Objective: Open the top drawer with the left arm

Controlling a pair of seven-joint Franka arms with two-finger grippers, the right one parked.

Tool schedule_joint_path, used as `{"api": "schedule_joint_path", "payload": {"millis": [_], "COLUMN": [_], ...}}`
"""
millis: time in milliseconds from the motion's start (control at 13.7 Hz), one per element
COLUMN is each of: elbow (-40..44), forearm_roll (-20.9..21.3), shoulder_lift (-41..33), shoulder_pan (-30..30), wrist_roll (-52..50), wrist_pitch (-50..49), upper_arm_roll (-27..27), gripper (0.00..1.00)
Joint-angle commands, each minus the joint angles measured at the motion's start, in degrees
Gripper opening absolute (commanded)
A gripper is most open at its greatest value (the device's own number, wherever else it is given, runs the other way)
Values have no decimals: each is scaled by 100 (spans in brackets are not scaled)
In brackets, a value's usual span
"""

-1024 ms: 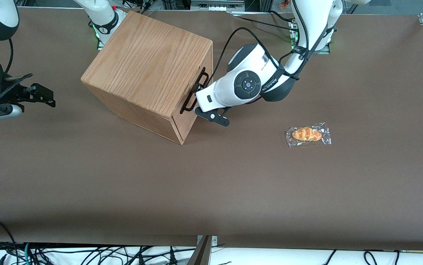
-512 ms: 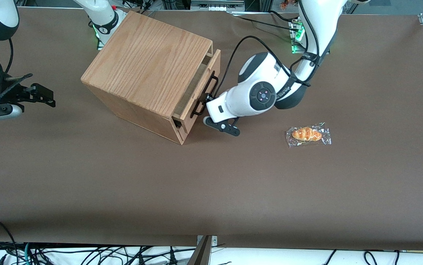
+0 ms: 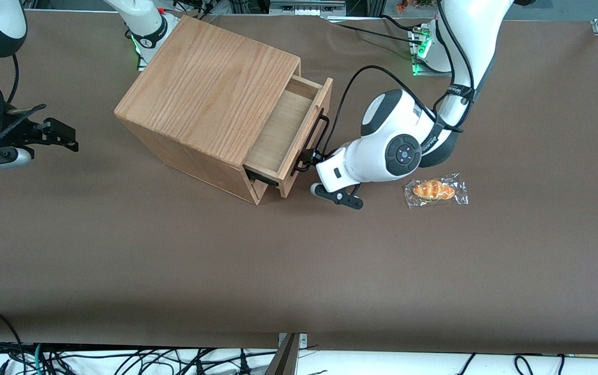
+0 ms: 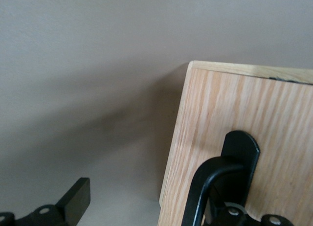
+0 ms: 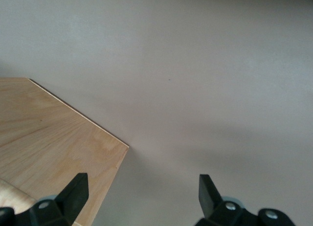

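The top drawer has slid well out of the wooden box. The claw, at the handle, has drawn back toward the wrapped pastry.

top drawer pulled out, gripper seemingly hooking handle

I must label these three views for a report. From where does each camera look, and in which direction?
Front view: high above the table, looking down on the wooden box, its open top drawer and the left arm.
Left wrist view: on the left arm, facing the drawer front; its gripper hooks the handle.
Right wrist view: parked wrist, facing table and wood.
Front and left wrist share the handle.
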Motion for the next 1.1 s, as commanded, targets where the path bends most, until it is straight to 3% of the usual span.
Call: {"api": "schedule_joint_path", "payload": {"millis": [0, 1024], "elbow": [189, 207], "forearm_roll": [-41, -58], "shoulder_lift": [97, 27], "shoulder_pan": [154, 479], "wrist_roll": [163, 445], "wrist_pitch": [-107, -466], "upper_arm_roll": [20, 20], "gripper": [100, 100]}}
